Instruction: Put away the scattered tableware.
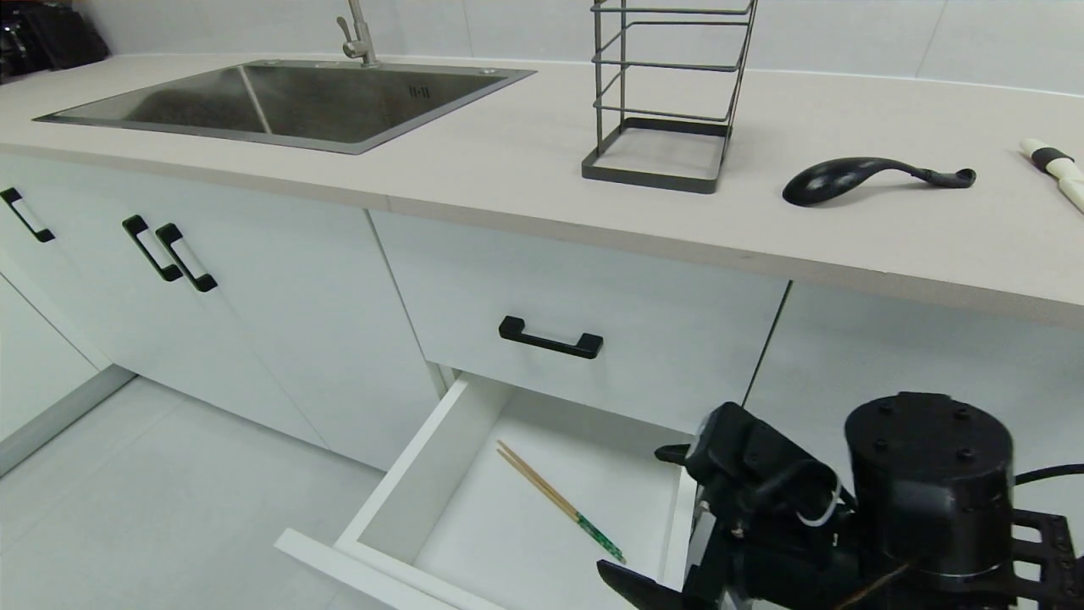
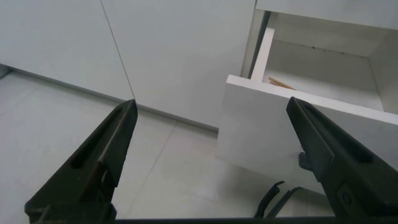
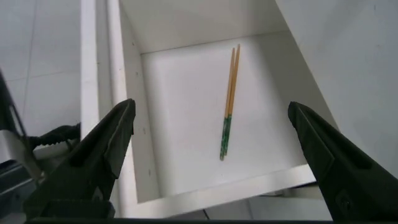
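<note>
A pair of wooden chopsticks [image 1: 559, 501] with green tips lies on the floor of the open white drawer [image 1: 406, 483] under the counter. My right gripper [image 1: 633, 511] hangs open above the drawer's right side, holding nothing. In the right wrist view the chopsticks [image 3: 229, 106] lie between its spread fingers [image 3: 210, 104], well below them. A black spoon [image 1: 847, 178] rests on the counter at the right, and a white utensil with a black band [image 1: 1059, 169] lies at the far right edge. My left gripper [image 2: 211, 102] is open and low, outside the drawer's front panel [image 2: 280, 118].
A dark wire rack [image 1: 660, 102] stands on the counter left of the spoon. The steel sink [image 1: 279, 97] with its tap is at the back left. A shut drawer with a black handle [image 1: 550, 337] sits above the open one. Grey floor lies to the left.
</note>
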